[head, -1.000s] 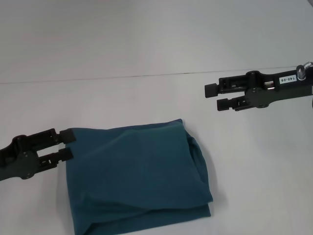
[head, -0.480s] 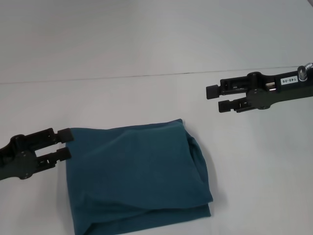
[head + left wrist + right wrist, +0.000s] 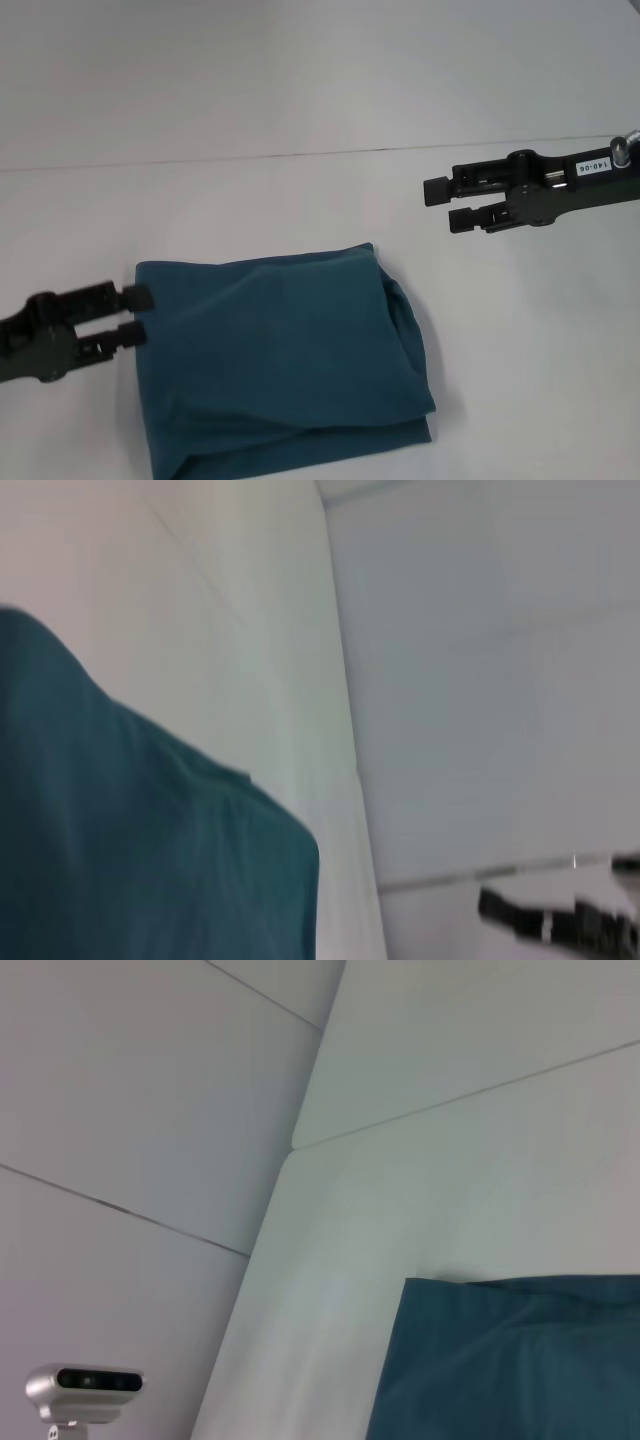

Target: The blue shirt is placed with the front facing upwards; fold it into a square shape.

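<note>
On the white surface (image 3: 300, 200) in front of me, the blue shirt (image 3: 280, 350) lies already folded into a rough square, near the front edge of the head view and slightly left of centre. I see no lettering or collar, so the printed front is tucked inside the layers. The right side bulges and a lower layer peeks out along the near edge, so I judge the fold nearly done but not tidy.

My left gripper (image 3: 136, 313) hovers at the shirt's left edge, its 2 fingers spread a little with nothing between them, tips just at the cloth's border. I read that as an approach, leaving the stack alone for now.

My right gripper (image 3: 448, 204) hangs well apart from the shirt, up and to the right, fingers fully spread and empty, kept clear so it does not drag the fabric.

Any remaining work would be smoothing that bulging right side.
</note>
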You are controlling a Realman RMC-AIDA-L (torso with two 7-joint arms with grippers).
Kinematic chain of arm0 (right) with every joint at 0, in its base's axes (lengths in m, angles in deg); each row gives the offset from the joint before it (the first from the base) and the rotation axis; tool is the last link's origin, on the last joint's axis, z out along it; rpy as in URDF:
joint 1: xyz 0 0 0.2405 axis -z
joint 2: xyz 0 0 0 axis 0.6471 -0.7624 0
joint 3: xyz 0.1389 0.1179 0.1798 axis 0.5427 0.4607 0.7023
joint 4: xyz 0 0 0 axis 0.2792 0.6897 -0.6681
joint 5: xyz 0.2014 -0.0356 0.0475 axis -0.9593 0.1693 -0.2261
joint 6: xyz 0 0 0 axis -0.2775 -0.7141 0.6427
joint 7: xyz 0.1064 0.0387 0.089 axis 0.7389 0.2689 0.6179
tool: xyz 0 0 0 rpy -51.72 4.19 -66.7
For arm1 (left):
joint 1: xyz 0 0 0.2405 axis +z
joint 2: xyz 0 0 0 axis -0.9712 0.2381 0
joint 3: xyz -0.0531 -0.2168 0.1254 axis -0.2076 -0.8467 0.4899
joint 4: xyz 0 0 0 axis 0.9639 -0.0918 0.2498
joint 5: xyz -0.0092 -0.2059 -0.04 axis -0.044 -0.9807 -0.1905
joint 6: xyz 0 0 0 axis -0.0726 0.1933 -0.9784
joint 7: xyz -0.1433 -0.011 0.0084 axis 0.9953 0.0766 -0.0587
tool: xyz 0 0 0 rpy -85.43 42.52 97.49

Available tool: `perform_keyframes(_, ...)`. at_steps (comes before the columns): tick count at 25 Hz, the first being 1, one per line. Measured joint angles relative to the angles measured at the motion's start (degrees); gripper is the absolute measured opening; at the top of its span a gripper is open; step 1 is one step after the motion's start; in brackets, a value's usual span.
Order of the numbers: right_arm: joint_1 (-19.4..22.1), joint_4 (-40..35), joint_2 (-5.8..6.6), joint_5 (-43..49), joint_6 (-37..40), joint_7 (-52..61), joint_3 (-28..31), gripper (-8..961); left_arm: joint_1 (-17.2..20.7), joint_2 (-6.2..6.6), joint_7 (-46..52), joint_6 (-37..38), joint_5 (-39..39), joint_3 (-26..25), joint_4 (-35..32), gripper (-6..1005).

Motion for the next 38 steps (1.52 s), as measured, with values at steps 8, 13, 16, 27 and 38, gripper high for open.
perform_keyframes(8, 0.16, 0.09, 0.99, 0.13, 0.09, 0.40, -0.13, 884, -0.37, -0.52, -1.98, 3.27, 2.31, 9.64, -0.52, 690)
perform_keyframes(13, 0.47, 0.09, 1.43, 0.15, 0.16, 0.71, -0.23, 884, -2.10, -3.30, -0.24, 1.99, 3.03, 13.71, 0.83, 690)
perform_keyframes(16, 0.53, 0.09, 1.66, 0.15, 0.39, 0.73, -0.15, 885, -2.79, -3.54, 0.09, 0.13, 3.11, 16.02, 1.91, 690)
perform_keyframes(27, 1.17, 0.18, 2.97, 0.13, 1.67, 0.68, 0.03, 885, -4.93, -3.97, 0.08, -13.53, 3.22, 28.01, 3.85, 691)
perform_keyframes(38, 2.23, 0.18, 3.41, -0.13, 2.34, 0.64, 0.45, 884, -9.42, -4.00, 0.54, -22.24, 3.17, 29.51, 8.88, 691)
